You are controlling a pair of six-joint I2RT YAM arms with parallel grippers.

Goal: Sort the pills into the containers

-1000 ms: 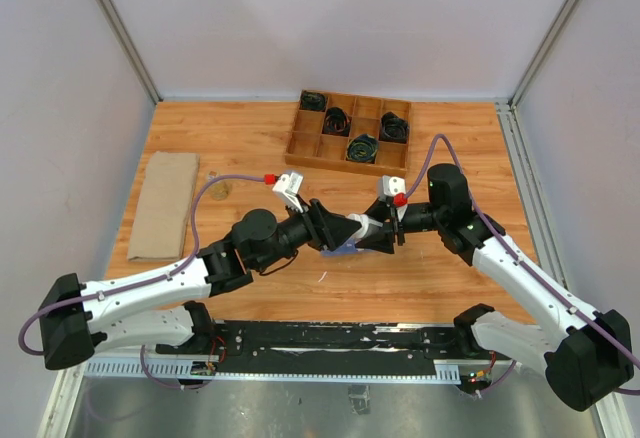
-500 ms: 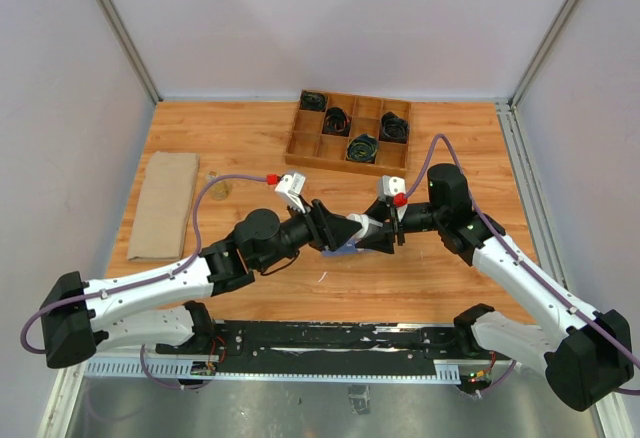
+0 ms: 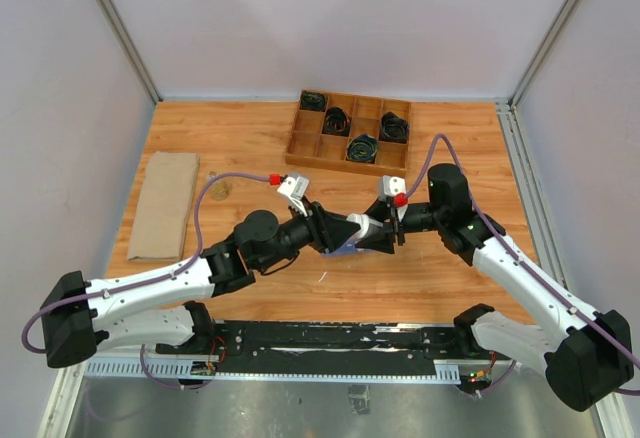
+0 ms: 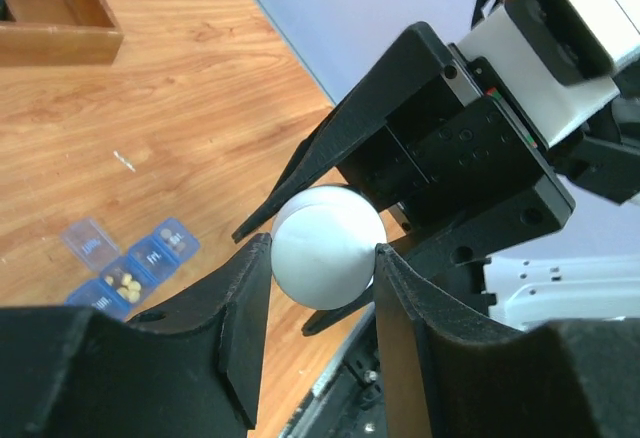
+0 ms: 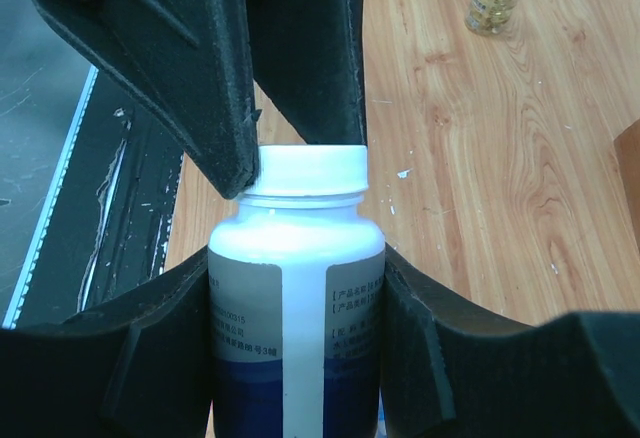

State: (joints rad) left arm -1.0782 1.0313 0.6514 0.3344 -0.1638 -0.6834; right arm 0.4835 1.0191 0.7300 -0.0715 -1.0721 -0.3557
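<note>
Plastic all round here: the white pill bottle [image 5: 296,358] is a rigid, smooth-walled cylinder with a glossy label, probably light and a little slippery. The right gripper [image 5: 296,303] is clamped across its labelled waist, holding it up above the table [image 3: 240,148]. On the other side, the left gripper [image 4: 325,258] presses its two fingers against opposite sides of the white cap [image 4: 328,243], gripping it across its width. That looks the sensible hold, low on the rim, so the smooth cap cannot squirt out when twisted. Below the two grippers the pill organizer [image 4: 130,263], a translucent-blue strip, lies flat on the wood. A few yellowish pills [image 4: 124,282] sit in one compartment, and some lids seem to stand open, though the strip is small in view. It looks thin and light, likely to skid or tip if nudged, so pills are better dropped in from above than pushed.
</note>
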